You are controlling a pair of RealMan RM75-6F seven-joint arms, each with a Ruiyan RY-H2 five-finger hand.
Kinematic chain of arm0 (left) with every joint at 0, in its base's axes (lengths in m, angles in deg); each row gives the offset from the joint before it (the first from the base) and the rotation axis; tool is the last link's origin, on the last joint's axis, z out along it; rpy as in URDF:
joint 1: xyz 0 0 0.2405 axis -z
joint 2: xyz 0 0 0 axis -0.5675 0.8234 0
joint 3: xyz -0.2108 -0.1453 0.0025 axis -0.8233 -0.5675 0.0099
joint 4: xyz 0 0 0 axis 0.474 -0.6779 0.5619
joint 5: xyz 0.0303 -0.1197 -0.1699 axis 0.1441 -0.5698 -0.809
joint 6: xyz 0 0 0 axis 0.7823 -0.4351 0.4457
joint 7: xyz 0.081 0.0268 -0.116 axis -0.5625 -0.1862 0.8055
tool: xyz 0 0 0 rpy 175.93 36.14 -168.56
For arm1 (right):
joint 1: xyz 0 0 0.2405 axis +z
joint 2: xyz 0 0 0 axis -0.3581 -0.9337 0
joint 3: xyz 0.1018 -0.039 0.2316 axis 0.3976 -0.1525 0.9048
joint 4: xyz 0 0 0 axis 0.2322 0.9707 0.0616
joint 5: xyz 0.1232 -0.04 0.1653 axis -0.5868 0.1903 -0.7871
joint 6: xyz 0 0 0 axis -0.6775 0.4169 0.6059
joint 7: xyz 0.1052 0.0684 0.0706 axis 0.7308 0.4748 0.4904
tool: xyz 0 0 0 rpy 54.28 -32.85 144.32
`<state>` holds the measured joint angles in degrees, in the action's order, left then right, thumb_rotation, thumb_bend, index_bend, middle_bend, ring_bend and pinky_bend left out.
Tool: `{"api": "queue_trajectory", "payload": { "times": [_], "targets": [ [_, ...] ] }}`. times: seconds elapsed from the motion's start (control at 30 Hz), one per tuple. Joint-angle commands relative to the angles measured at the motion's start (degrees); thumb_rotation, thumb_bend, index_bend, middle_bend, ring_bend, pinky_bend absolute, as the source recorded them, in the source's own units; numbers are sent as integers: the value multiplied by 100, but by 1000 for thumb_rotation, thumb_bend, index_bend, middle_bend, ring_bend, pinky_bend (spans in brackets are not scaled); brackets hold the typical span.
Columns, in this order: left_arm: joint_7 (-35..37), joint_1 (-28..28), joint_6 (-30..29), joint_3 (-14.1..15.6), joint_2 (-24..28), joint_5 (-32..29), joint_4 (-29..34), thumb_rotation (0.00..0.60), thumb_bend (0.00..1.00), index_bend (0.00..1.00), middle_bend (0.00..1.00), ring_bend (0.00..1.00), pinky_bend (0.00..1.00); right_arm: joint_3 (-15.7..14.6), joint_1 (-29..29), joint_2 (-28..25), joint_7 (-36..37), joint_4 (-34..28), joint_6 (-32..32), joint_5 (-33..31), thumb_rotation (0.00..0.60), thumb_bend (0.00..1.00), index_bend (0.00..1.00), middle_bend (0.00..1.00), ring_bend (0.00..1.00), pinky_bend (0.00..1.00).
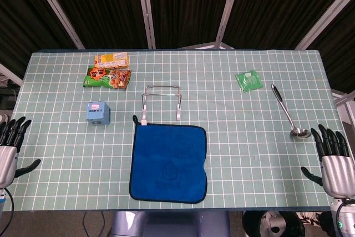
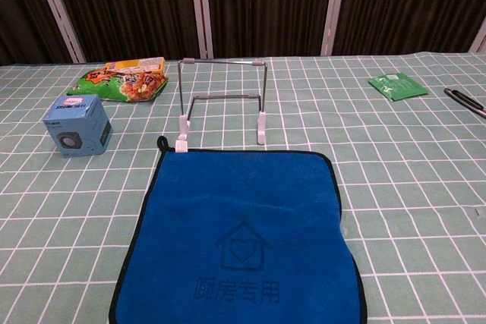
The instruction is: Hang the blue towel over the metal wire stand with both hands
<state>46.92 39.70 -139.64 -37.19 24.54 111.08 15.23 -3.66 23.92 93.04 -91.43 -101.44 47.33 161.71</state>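
Both my left hand [image 1: 10, 151] and right hand [image 1: 334, 162] are spread wide, empty; neither is gripping the blue towel [image 1: 168, 162] corners nearest the wire stand [image 1: 162, 101].

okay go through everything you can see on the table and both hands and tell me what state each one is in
blue towel: flat on the table, unfolded, not hung.
metal wire stand: upright, bare, just behind the towel.
ladle: lying flat.
blue box: standing, closed.
snack bag: lying flat, sealed.
green packet: lying flat.
left hand: open, fingers apart, holds nothing.
right hand: open, fingers apart, holds nothing.
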Motion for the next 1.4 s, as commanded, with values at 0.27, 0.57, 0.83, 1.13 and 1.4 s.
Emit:
{"api": "queue_trajectory", "payload": {
  "times": [0.27,0.57,0.83,1.13,1.4],
  "targets": [
    [30,-27,52,15,63,-80,55,600,0,0,0,0,0,-202,232,27,-3,21,-401,347,600,0,0,0,0,0],
    [45,77,291,-40,129,-240,97,600,0,0,0,0,0,-299,1635,282,816,681,-1761,1426,600,0,0,0,0,0],
    [-224,82,342,-79,44,-431,88,600,0,0,0,0,0,-339,2610,1037,891,1637,-2250,2107,600,0,26,0,0,0],
    [-296,104,433,-124,17,-614,29,600,0,0,0,0,0,-440,3241,1731,959,2244,-2826,2144,600,6,44,0,0,0],
    [-351,124,485,-139,-22,-699,-12,600,0,0,0,0,0,-590,3497,2022,929,2484,-2896,2131,600,38,50,0,0,0]
  ]
}}
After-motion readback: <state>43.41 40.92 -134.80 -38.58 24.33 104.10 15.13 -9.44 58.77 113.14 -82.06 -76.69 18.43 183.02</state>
